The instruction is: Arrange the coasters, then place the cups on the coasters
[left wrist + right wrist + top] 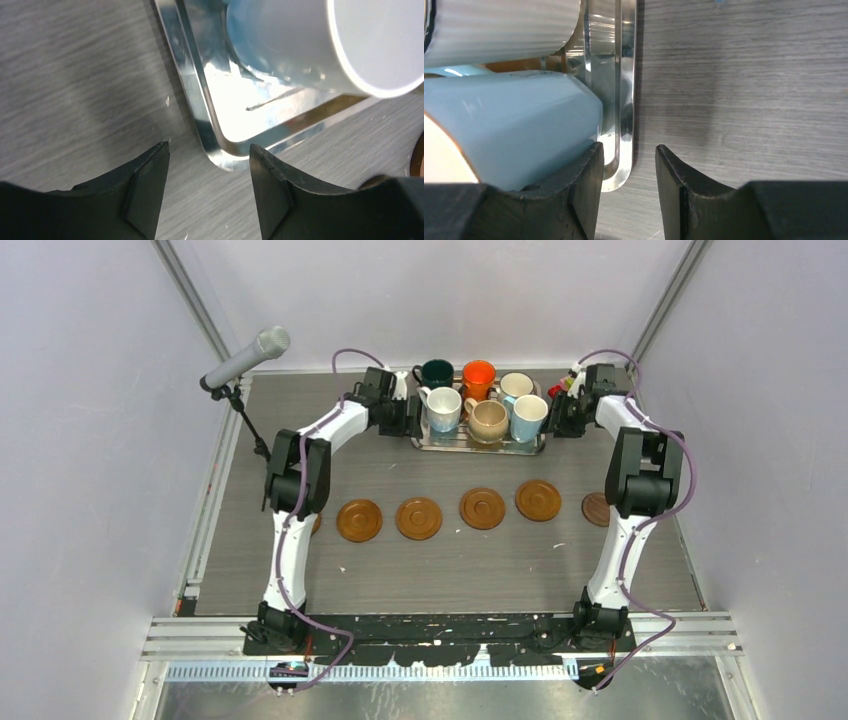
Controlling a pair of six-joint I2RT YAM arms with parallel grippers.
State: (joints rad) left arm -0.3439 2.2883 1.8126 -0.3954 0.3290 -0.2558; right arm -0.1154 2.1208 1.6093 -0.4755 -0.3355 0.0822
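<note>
Six cups stand on a silver tray (pixel 480 448) at the back: dark green (pixel 436 371), orange (pixel 478 374), whitish (pixel 516 386), white (pixel 443 406), beige (pixel 488 420) and light blue (pixel 528 416). Brown coasters (pixel 419 518) lie in a row in front, both end ones partly hidden by the arms. My left gripper (pixel 410 418) is at the tray's left end, open, with the tray corner (pixel 227 159) just ahead of its fingertips (pixel 152 167). My right gripper (pixel 553 418) is at the right end, open, its fingers either side of the tray rim (pixel 624 100), beside the light blue cup (pixel 514 130).
A microphone on a stand (pixel 245 358) leans over the table's back left corner. Small coloured blocks (pixel 560 388) sit behind the right gripper. Walls close the cell on three sides.
</note>
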